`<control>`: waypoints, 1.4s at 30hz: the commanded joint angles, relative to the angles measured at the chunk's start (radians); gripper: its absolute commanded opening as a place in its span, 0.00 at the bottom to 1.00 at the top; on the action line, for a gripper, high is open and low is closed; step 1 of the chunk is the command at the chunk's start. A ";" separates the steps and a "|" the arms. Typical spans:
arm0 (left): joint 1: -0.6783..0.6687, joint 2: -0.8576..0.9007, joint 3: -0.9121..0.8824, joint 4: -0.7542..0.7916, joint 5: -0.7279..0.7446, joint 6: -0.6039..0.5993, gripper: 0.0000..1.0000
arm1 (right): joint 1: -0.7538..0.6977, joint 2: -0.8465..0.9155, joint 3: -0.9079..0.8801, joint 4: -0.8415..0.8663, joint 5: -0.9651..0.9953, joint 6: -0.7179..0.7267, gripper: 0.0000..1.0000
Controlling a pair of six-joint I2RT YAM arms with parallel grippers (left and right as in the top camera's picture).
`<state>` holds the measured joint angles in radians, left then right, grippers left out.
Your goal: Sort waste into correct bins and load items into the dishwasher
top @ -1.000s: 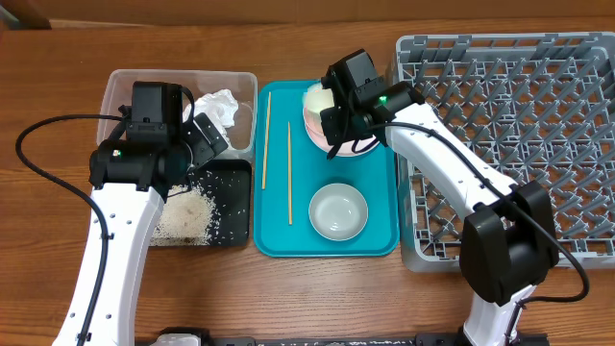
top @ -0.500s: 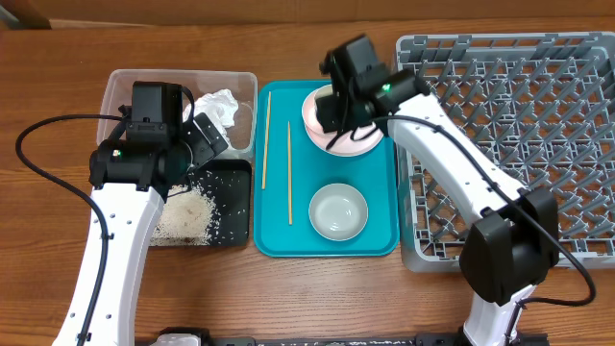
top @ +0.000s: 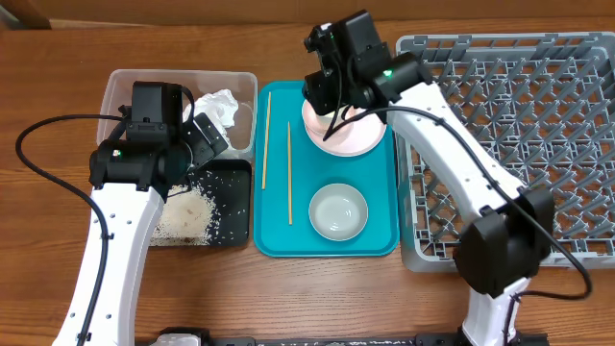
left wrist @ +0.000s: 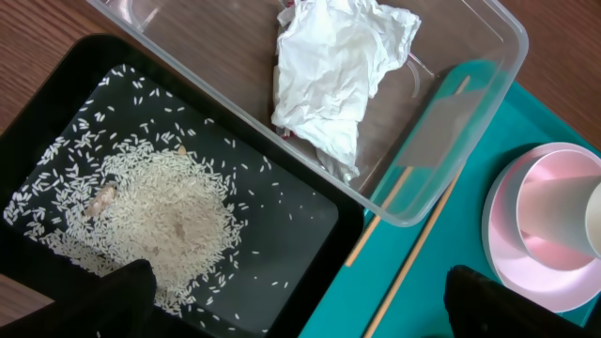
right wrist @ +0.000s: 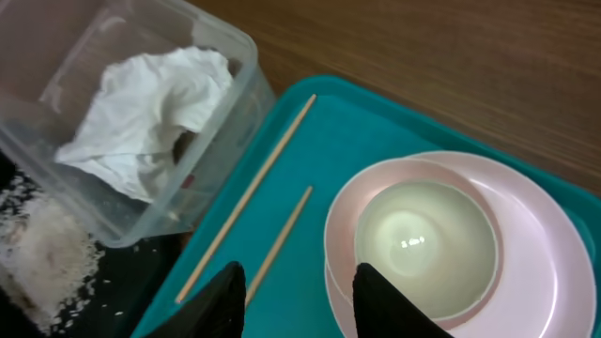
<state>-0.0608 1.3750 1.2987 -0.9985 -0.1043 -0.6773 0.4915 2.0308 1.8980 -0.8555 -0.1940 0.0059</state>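
Note:
My right gripper (top: pixel 325 96) (right wrist: pixel 302 302) is open and empty, hovering over the left rim of the pink plate (top: pixel 348 139) (right wrist: pixel 545 263). A small bowl with a pale inside (right wrist: pixel 427 239) sits on that plate. A second bowl (top: pixel 337 211) and two chopsticks (top: pixel 266 139) (top: pixel 289 173) lie on the teal tray. My left gripper (top: pixel 202 139) (left wrist: pixel 305 314) is open and empty above the black tray (left wrist: pixel 300 225) of rice (left wrist: pixel 169 211). The tissue (left wrist: pixel 338 66) lies in the clear tub (top: pixel 130 86). The red wrapper and the cup do not clearly show.
The grey dish rack (top: pixel 538 115) stands at the right, against the teal tray (top: pixel 288 235). The tub and the black tray sit side by side at the left of the teal tray. Bare wooden table runs along the front and back.
My right gripper has swung back and to the left over the plate, uncovering more of the plate's front. The left arm has not moved.

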 commanded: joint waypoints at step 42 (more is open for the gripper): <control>0.002 -0.006 0.013 0.004 0.001 0.016 1.00 | -0.010 0.093 0.117 -0.120 0.085 -0.014 0.04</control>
<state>-0.0608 1.3754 1.2987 -0.9981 -0.1043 -0.6773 0.4900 2.1948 1.9423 -0.9630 -0.1001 -0.0074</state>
